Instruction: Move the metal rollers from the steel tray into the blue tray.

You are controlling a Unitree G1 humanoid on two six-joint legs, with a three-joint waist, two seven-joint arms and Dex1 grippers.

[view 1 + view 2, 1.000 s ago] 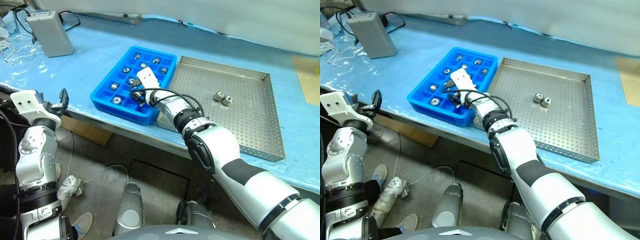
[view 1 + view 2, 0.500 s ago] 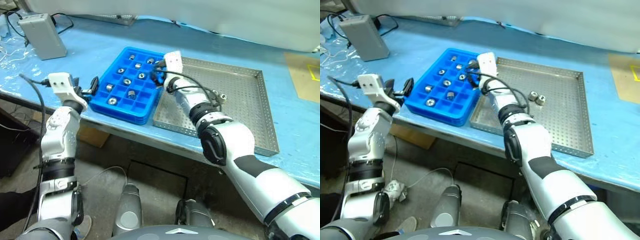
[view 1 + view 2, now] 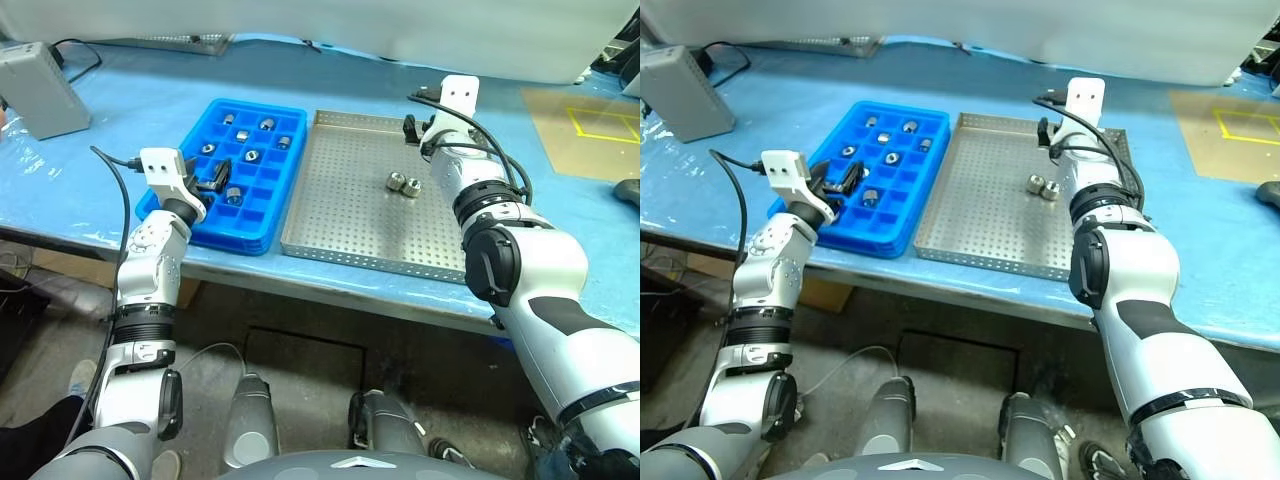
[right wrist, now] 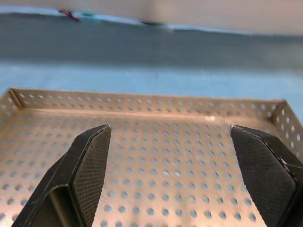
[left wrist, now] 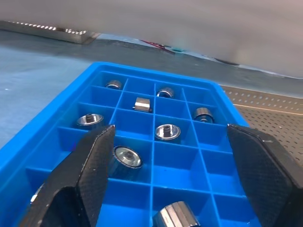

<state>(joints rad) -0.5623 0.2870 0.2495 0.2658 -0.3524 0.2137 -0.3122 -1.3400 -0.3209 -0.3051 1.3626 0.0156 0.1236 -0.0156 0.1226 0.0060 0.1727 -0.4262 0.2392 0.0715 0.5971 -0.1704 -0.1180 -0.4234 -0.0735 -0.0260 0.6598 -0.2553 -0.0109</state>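
While both arms hang over the counter (image 3: 150,95):
Left end effector (image 3: 213,177): spread, above blue tray (image 3: 285,180).
Right end effector (image 3: 415,131): spread, empty, over steel tray (image 3: 340,200).
Metal rollers (image 3: 404,184): two remain.

Bright even light, soft shadows, blurred wrist-view backgrounds

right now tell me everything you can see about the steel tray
The steel tray is a large square of silvery metal with a perforated floor and a low raised rim. It lies flat on the blue-covered table, its left rim right beside the blue tray. Two metal rollers sit side by side on its floor, right of centre. The right end effector hangs over its far right part with fingers apart, holding nothing.
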